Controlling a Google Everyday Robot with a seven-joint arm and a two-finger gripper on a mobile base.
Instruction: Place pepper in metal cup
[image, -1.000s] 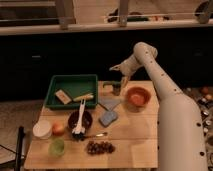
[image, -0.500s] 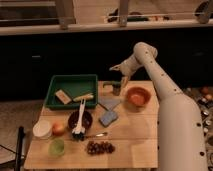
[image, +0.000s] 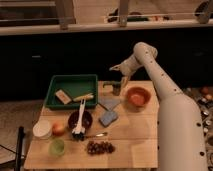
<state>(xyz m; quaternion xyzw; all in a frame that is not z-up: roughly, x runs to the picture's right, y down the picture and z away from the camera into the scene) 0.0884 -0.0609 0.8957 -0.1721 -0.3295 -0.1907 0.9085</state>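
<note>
The metal cup (image: 116, 89) is a small dark grey cylinder standing at the back of the wooden table (image: 135, 145), just left of the orange bowl (image: 137, 96). My gripper (image: 120, 76) hangs at the end of the white arm, directly above the cup and well above its rim. I cannot pick out the pepper; it may be hidden at the gripper or in the cup.
A green tray (image: 56, 82) with a brown block and a yellow item sits back left. Blue sponges (image: 108, 117) lie mid-table. A maroon bowl (image: 87, 118) holds a white brush. A white bowl (image: 42, 129), an orange fruit (image: 59, 129), a pale green cup (image: 56, 146) and grapes (image: 99, 147) are at the front.
</note>
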